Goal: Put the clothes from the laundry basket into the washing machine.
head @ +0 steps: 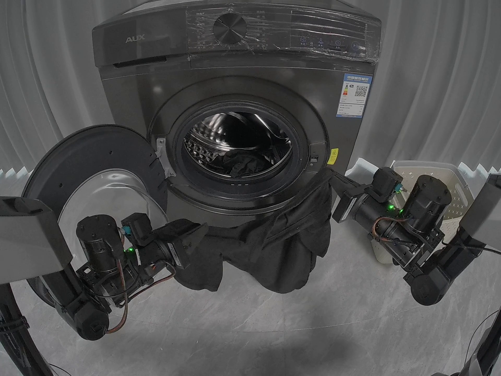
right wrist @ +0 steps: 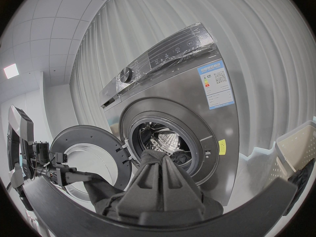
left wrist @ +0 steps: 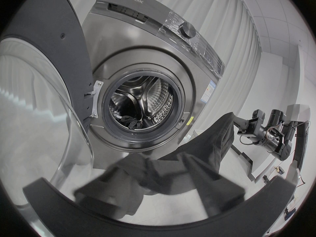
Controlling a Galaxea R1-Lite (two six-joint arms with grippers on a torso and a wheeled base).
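Note:
A dark garment [head: 271, 246] hangs stretched between my two grippers, in front of and just below the washing machine's open drum [head: 271, 131]. My left gripper [head: 201, 236] is opening on its left end, low beside the open door. My right gripper [head: 330, 179] is shut on its right end, higher up at the right rim of the opening. In the right wrist view the closed fingers [right wrist: 163, 181] pinch the dark cloth [right wrist: 148, 155]. In the left wrist view the garment [left wrist: 184, 168] sags down between us. Another dark garment [head: 242, 163] lies inside the drum.
The round door [head: 94, 178] stands swung open to the left, behind my left arm. A beige laundry basket [head: 459, 184] stands on the floor to the right of the machine, with dark clothing [right wrist: 301, 178] in it. Grey floor lies in front; curtains hang behind.

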